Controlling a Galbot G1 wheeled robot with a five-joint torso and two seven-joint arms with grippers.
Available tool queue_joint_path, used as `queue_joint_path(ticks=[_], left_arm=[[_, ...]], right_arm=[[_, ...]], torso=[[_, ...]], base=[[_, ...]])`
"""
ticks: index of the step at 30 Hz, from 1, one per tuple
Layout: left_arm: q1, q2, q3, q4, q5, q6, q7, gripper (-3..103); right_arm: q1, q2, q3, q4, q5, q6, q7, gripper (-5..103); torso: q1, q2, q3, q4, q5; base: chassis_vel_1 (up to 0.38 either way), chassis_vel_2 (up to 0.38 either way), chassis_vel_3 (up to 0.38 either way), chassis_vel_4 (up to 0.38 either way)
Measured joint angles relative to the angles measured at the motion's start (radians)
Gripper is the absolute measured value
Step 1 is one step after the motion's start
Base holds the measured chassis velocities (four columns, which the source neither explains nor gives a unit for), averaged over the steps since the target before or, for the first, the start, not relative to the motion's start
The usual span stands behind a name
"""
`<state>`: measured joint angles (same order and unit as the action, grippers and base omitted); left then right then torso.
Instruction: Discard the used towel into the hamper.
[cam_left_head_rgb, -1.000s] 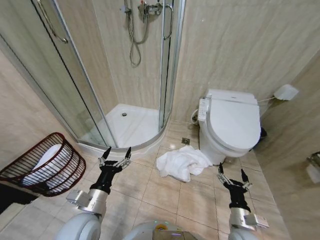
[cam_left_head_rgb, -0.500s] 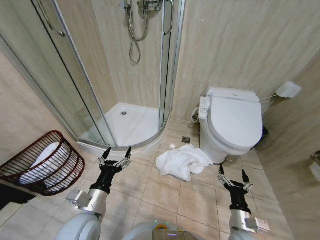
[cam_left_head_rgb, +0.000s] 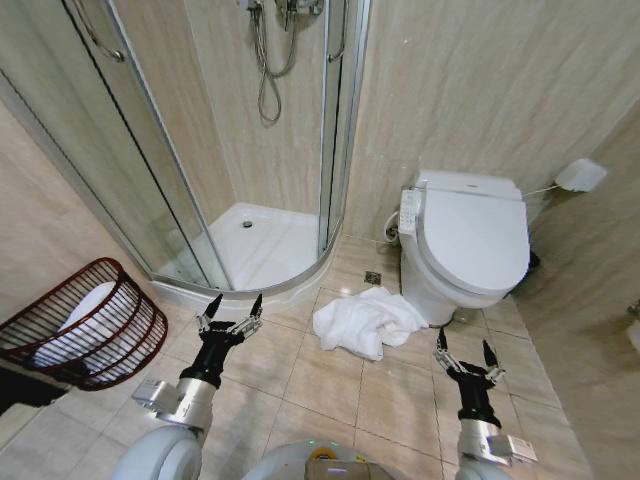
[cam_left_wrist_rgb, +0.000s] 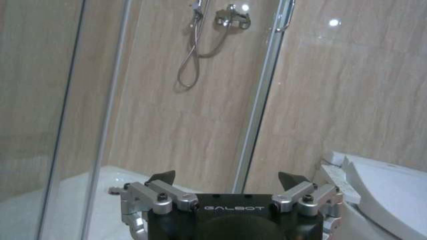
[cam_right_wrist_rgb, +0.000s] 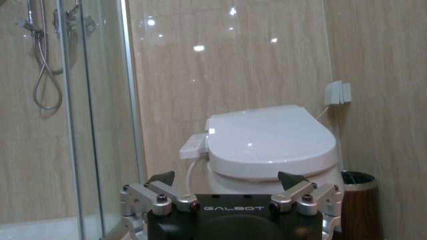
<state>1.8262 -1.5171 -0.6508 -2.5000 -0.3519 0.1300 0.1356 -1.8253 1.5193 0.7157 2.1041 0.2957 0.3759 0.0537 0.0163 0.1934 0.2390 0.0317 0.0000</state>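
Your crumpled white towel (cam_left_head_rgb: 365, 322) is lying in a heap on the beige tiled floor (cam_left_head_rgb: 320, 385), just in front of the white toilet (cam_left_head_rgb: 467, 250) and close to the curved lip of the shower tray (cam_left_head_rgb: 262, 245). It sits ahead of both arms, roughly between them. The heap is a bit wider than it is deep, with its long axis running across your view.

Your left gripper (cam_left_head_rgb: 230, 317) hovers off the towel's left end, fingers spread wide with nothing between them. Your right gripper (cam_left_head_rgb: 462, 353) is lower, down at the towel's right side near the toilet base, and it's splayed open and empty too. Both look about equally close to me (honestly hard to call from the head view), though the left one sits on the hamper's side.

The small round dark reddish-brown open-weave hamper (cam_left_head_rgb: 88, 325) is standing upright by the left wall, well apart from the towel, with something white already inside it. So I'd say nothing's grabbed yet, and the reach to the towel comes first.

The wrist views show the spread fingertips (cam_left_wrist_rgb: 162, 176) pointing at the shower and toilet, not down at the floor.
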Motion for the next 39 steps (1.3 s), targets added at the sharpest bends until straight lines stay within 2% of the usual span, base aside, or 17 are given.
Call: queue_joint_path(ticks=[13,30,39], left_arm=[[0.0,0.0,0.0,0.0,0.0,0.0,0.0,100],[0.0,0.0,0.0,0.0,0.0,0.0,0.0,100],[0.0,0.0,0.0,0.0,0.0,0.0,0.0,100]], right_arm=[[0.001,-0.002,0.002,-0.007,0.002,-0.001,-0.005,100],[0.001,-0.006,0.002,-0.012,0.021,0.0,-0.009,100],[0.003,-0.006,-0.003,-0.028,0.021,-0.003,-0.012,100]], torso=[[-0.014,-0.055,-0.04,0.0,0.0],[-0.016,-0.118,-0.1,0.0003,0.0],[-0.016,-0.122,-0.105,0.0003,0.0]], base=[[0.0,0.0,0.0,0.0],[0.0,0.0,0.0,0.0],[0.0,0.0,0.0,0.0]])
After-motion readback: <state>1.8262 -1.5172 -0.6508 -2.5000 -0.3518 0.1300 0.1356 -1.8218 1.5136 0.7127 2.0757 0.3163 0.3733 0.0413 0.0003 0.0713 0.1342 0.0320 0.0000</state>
